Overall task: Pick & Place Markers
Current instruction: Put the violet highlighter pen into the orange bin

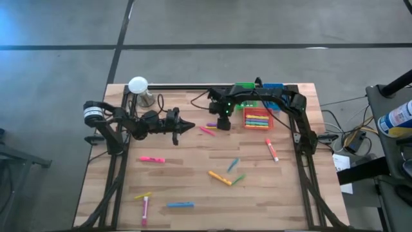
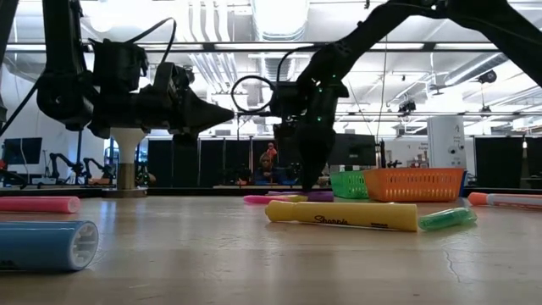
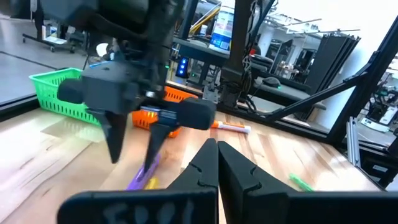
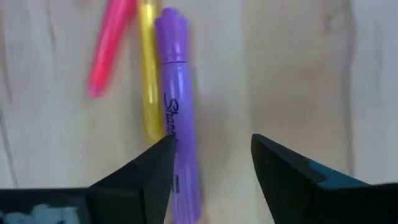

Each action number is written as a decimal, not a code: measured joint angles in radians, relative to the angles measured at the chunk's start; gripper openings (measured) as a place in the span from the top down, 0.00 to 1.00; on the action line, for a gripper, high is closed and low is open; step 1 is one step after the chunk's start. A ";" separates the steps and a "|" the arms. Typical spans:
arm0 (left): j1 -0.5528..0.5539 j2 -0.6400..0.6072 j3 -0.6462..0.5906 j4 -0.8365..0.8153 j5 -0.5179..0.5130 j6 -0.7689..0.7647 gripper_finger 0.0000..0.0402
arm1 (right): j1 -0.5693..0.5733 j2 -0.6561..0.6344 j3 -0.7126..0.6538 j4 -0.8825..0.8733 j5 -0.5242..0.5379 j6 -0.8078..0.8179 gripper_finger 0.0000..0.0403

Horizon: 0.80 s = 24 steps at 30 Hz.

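Note:
Several markers lie flat on the wooden table [image 1: 193,187]. A purple marker [image 4: 177,143], a yellow one [image 4: 148,81] and a pink one [image 4: 109,43] lie side by side near the table's middle [image 1: 207,129]. My right gripper [image 4: 210,146] points down over them, open; one finger stands over the purple marker's edge, the other over bare wood. It also shows in the high view [image 1: 223,124] and the low view [image 2: 309,180]. My left gripper [image 1: 183,127] is shut and empty, held level above the table and pointing at the right gripper [image 3: 134,140].
An orange bin [image 1: 257,118] with several markers stands just right of my right gripper; a green bin [image 1: 244,87] and a blue bin [image 1: 273,86] stand at the far edge. Loose markers lie nearer: pink [image 1: 152,159], orange [image 1: 219,178], blue [image 1: 180,205], red-capped [image 1: 272,149]. A white round object [image 1: 138,85] stands far left.

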 joint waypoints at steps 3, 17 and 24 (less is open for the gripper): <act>0.000 0.000 0.000 -0.006 0.000 0.002 1.00 | 0.029 -0.002 -0.018 0.007 0.024 -0.003 0.50; 0.000 0.000 0.000 -0.009 -0.001 0.006 1.00 | 0.047 -0.008 -0.054 0.017 0.120 -0.012 0.81; 0.000 0.000 0.000 -0.010 -0.001 0.010 1.00 | 0.048 -0.163 -0.079 -0.042 0.125 0.001 0.81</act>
